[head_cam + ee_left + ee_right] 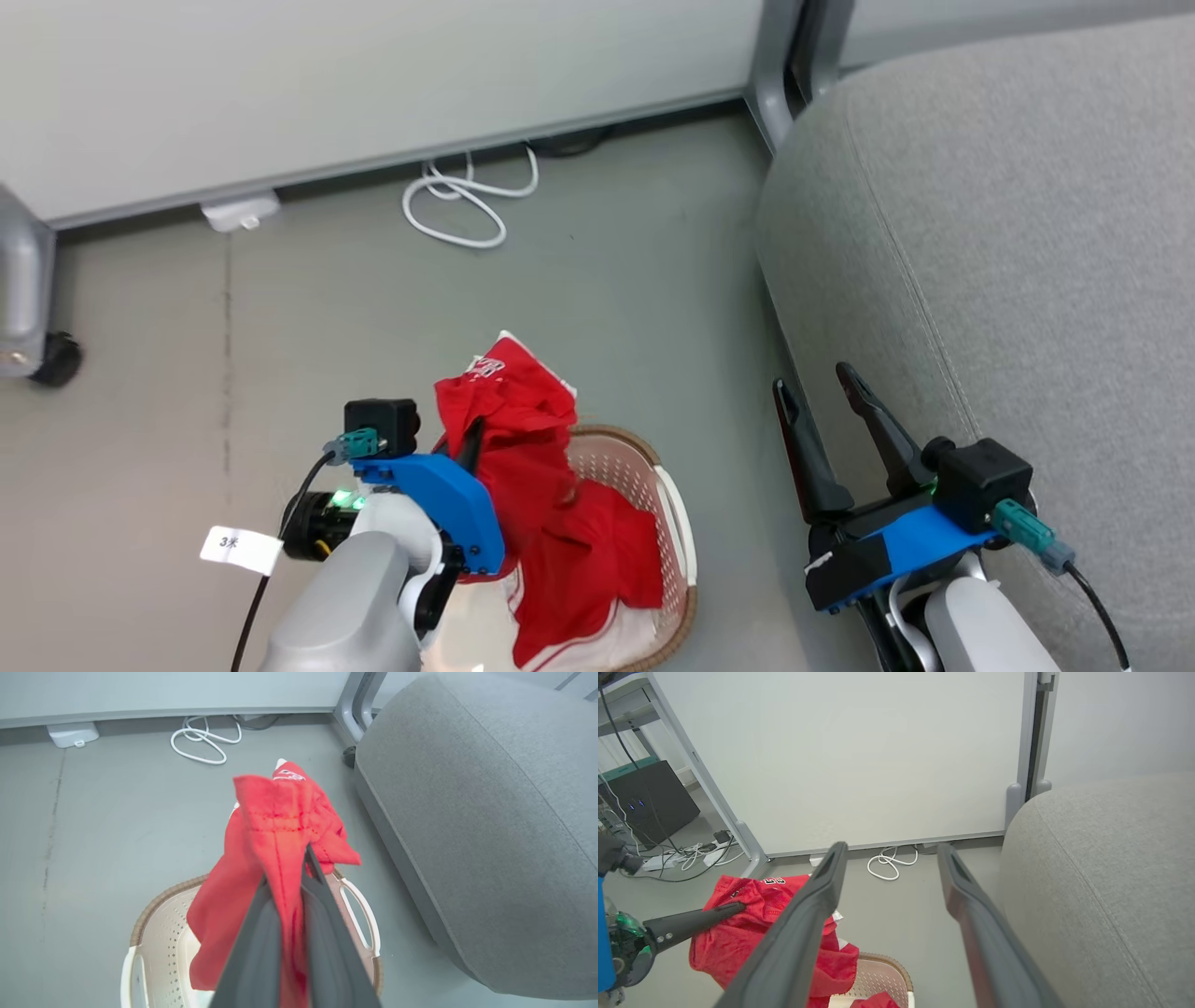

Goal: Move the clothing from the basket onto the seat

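My left gripper is shut on a red garment and holds it up above the basket. In the left wrist view the cloth is pinched between the dark fingers and drapes down over the basket's brown rim. More red clothing with white stripes lies inside the basket. The light-grey seat fills the right side. My right gripper stands open and empty beside the seat's front edge. The right wrist view shows its spread fingers, the lifted garment and the seat.
A coiled white cable and a white plug block lie on the grey floor by the partition wall. A caster wheel stands at far left. A grey partition post rises beside the seat's far corner.
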Controlling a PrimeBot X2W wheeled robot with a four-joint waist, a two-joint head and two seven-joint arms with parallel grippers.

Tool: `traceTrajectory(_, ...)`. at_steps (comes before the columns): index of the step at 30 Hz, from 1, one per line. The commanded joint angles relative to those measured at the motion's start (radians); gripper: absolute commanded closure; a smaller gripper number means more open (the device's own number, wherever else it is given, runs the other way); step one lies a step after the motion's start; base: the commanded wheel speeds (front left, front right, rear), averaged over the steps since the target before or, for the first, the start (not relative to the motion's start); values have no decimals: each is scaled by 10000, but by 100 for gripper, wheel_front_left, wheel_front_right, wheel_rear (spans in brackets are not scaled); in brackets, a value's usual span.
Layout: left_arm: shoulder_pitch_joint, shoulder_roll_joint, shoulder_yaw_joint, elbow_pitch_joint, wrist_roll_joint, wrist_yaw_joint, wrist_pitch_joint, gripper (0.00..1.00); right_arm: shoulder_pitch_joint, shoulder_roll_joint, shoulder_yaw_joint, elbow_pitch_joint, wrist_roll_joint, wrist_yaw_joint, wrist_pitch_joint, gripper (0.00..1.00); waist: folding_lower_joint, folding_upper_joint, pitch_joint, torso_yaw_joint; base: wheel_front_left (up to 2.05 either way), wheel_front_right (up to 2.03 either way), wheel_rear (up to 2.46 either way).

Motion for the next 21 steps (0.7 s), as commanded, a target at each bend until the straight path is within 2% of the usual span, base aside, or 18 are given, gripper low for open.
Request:
traceTrajectory(1, -16, -10, -136, -248, -135, -14, -45, 100, 160, -33, 1, 61, -43, 5, -34, 0, 3, -1, -578, 441, 0, 0, 0)
traceTrajectory(10, -586, -46, -1154, -1604, -445, -14, 30, 100, 389, -33, 188, 250, -23, 5, 9, 0, 3, -1, -1138, 585, 0, 0, 0)
traceTrajectory(21, -1791, -58, -2341, -2832, -762, -14, 284, 100, 605, -33, 271, 223, -94, 5, 136, 0, 3, -1, -1316, 525, 0, 0, 0)
